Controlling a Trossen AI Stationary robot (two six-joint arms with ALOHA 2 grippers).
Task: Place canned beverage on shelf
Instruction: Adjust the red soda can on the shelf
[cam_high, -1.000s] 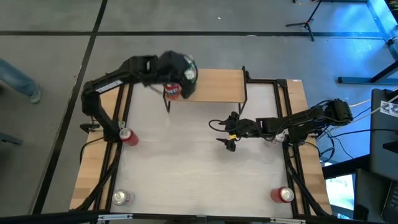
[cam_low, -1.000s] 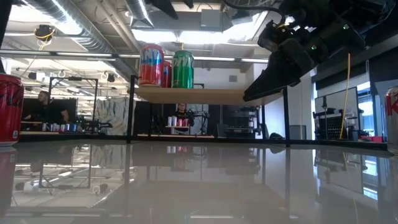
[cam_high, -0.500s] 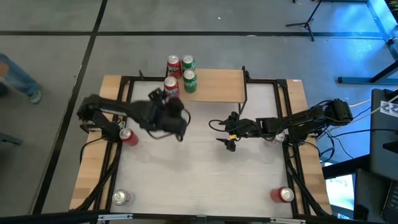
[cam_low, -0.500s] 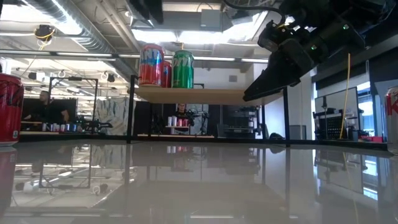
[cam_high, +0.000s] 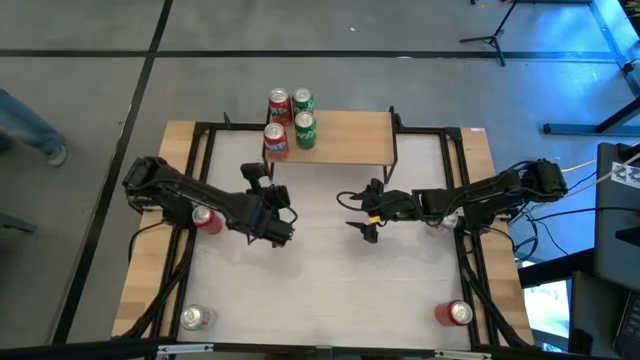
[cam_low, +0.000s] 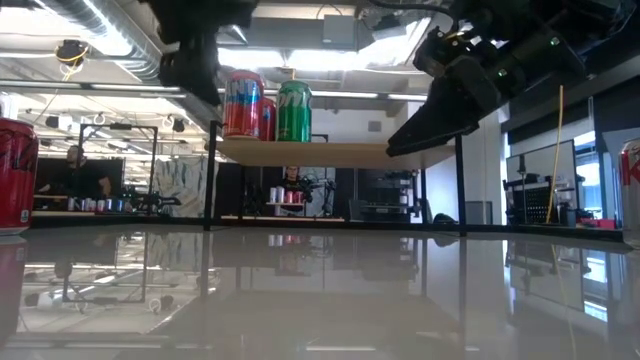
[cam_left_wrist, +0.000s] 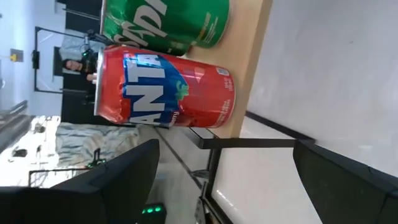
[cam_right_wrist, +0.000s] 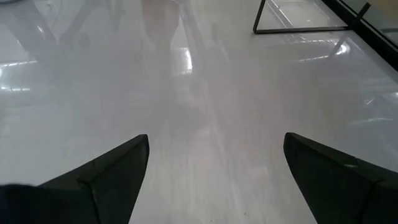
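My left gripper (cam_high: 268, 213) is spread wide with nothing in it, hanging over the white tabletop (cam_high: 330, 280) a little in front of the shelf (cam_high: 345, 138). Looking out past my left fingers, I see the red Fanta can (cam_left_wrist: 163, 87) standing at the very end of the shelf board, with a green can (cam_left_wrist: 165, 22) right behind it.

My right gripper (cam_high: 362, 211) is just parked over the middle of the table, fingers also wide apart and nothing between them. Its wrist view only shows bare tabletop and a bit of the shelf's black leg.

Can count, from above: four cans are bunched at the left end of the shelf. That's two reddish ones, the Fanta plus a red can (cam_high: 279, 104) behind it, and two green, one in the front row and another green can (cam_high: 302, 101) at the back. So it's two rows of two. The rest of the board to the right is bare wood.

More cans are sitting out on the table: a red one by the left rail (cam_high: 206, 218), a silver one at the near left corner (cam_high: 196, 318), and a red one at the near right corner (cam_high: 456, 313).
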